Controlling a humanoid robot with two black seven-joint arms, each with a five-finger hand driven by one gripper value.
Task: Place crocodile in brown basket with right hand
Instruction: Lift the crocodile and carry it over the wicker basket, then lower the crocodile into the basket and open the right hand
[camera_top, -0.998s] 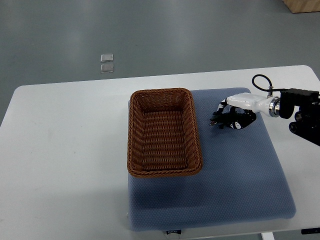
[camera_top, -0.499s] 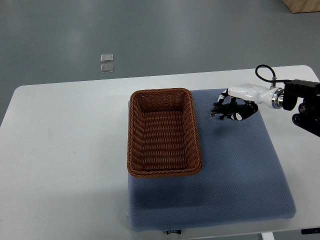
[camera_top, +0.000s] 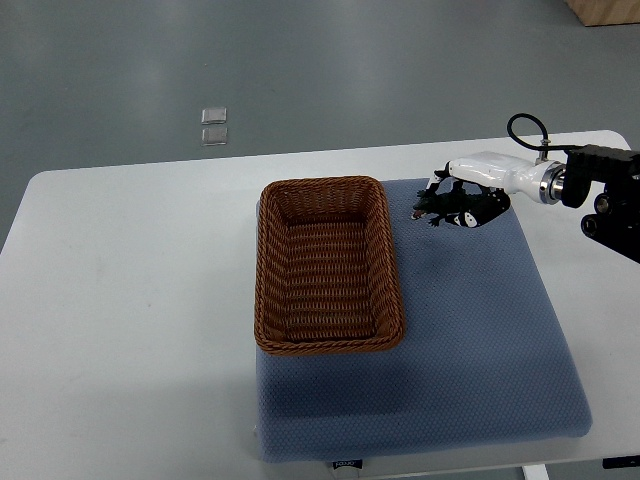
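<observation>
The brown wicker basket (camera_top: 328, 265) stands empty on the left part of the blue mat (camera_top: 470, 340). To its upper right, my right hand (camera_top: 462, 203) is shut on a small dark crocodile (camera_top: 436, 207), whose front end sticks out to the left of the fingers. Hand and crocodile hang above the mat's far edge, a short way right of the basket's far right corner. A faint shadow lies on the mat beneath them. The white and black right arm enters from the right edge. No left arm shows.
The white table (camera_top: 130, 290) carries the mat and basket. Two small clear squares (camera_top: 213, 125) lie on the grey floor beyond the table. A wooden corner (camera_top: 605, 10) shows at the top right.
My right hand has risen off the mat with the crocodile in it and shifted toward the far edge and slightly left, nearer the basket.
</observation>
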